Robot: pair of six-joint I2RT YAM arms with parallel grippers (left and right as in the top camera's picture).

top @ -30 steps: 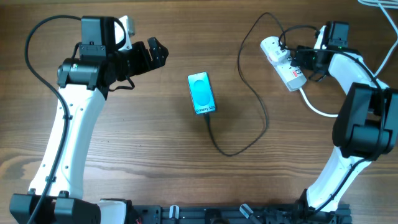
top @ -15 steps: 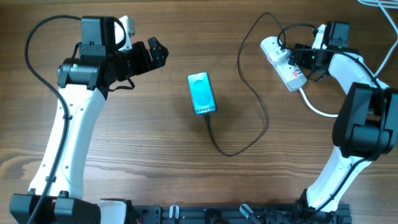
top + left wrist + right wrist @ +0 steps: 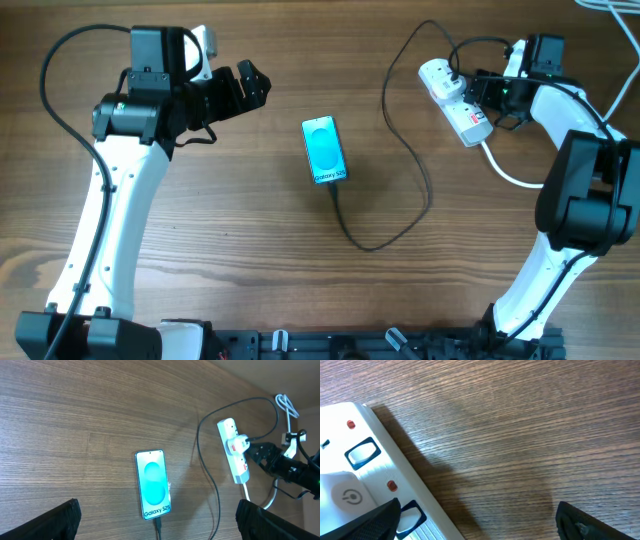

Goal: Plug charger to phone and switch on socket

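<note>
The phone (image 3: 324,150) lies flat mid-table, screen lit cyan; it also shows in the left wrist view (image 3: 153,484). The black charger cable (image 3: 425,190) has its tip in the phone's near end (image 3: 158,522) and loops right and back to a plug in the white socket strip (image 3: 455,98). My left gripper (image 3: 250,85) is open and empty, raised left of the phone. My right gripper (image 3: 480,92) is open just above the strip, with one finger (image 3: 370,522) over a rocker switch (image 3: 410,512) beside a red mark (image 3: 391,486). A second switch (image 3: 362,452) lies farther along.
The strip's thick white cord (image 3: 510,170) curves under the right arm. The same cord runs on to the far right corner. The charger's black loop crosses the table between the phone and the strip.
My right gripper has shifted slightly over the strip. The left arm, phone and cable have not moved.
</note>
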